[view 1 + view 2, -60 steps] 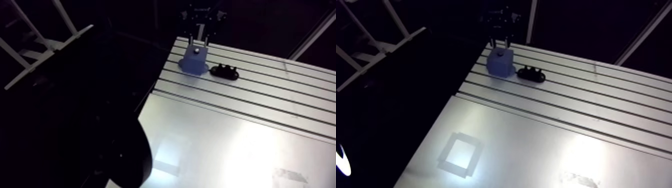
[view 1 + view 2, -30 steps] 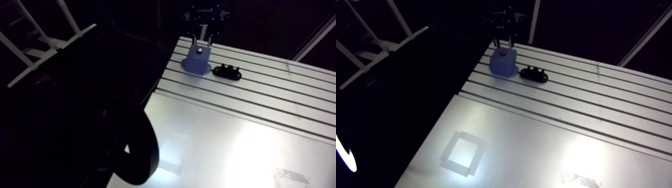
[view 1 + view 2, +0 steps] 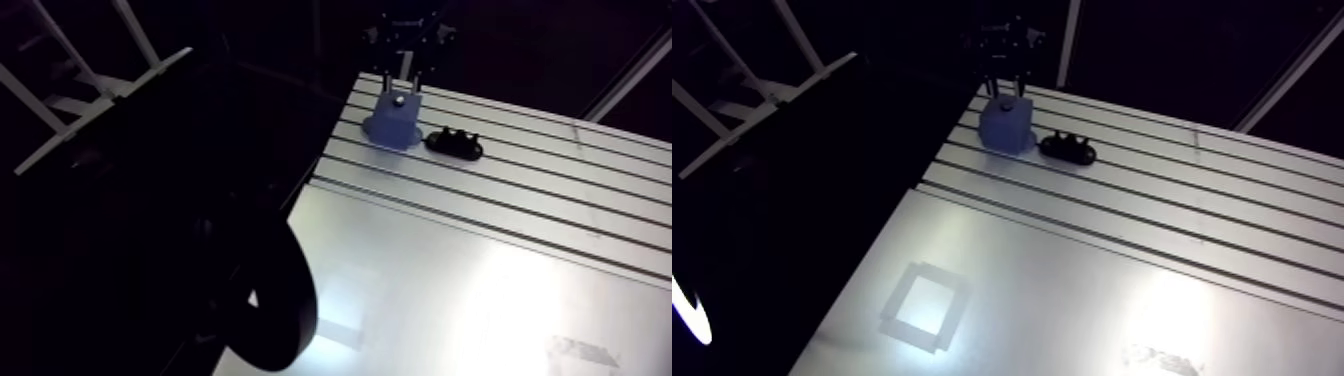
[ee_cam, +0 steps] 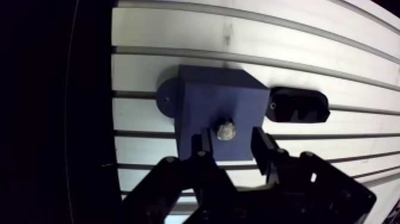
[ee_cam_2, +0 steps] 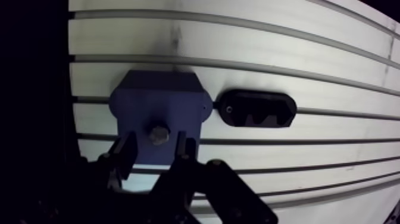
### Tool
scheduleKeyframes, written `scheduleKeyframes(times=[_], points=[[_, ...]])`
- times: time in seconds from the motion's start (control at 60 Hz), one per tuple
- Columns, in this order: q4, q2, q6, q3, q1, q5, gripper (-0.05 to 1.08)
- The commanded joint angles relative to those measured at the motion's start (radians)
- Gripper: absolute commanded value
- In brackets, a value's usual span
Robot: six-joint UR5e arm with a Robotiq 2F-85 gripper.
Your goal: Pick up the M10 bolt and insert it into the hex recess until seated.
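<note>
A blue block [image 4: 220, 104] stands on the slotted table near its dark edge. The metal bolt [image 4: 225, 131] sits upright in the block's top face, only its head showing. My gripper [image 4: 233, 148] hovers just above the block and is open. Its fingers [image 4: 205, 146] flank the bolt head with a gap on each side and do not touch it. The arm view has the gripper [image 3: 403, 75] coming down over the block [image 3: 392, 122] at the table's far corner, with the bolt [image 3: 399, 100] as a pale dot on top.
A black oblong holder [image 4: 299, 105] with notches lies on the table right beside the block, also seen as the holder [image 3: 454, 143] in the arm view. A taped square outline [image 3: 922, 305] marks the smooth plate nearer the camera. The table's edge [image 3: 934, 150] drops off into dark beside the block.
The arm view has shifted a little with the arm. The gripper stays over the blue block with the bolt in its top; nothing else visibly moved.
</note>
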Motion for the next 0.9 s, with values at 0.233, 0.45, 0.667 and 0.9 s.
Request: scheduleKeyframes(times=[0.233,0.45,0.667,0.9], points=[[0.000,0.000,-0.001,0.013,-0.003,0.001,0.52],[0.000,0.002,-0.001,0.015,-0.003,0.009,0.55],[0.000,0.002,-0.001,0.013,-0.003,0.016,0.55],[0.000,0.002,-0.001,0.013,-0.004,0.016,0.56]])
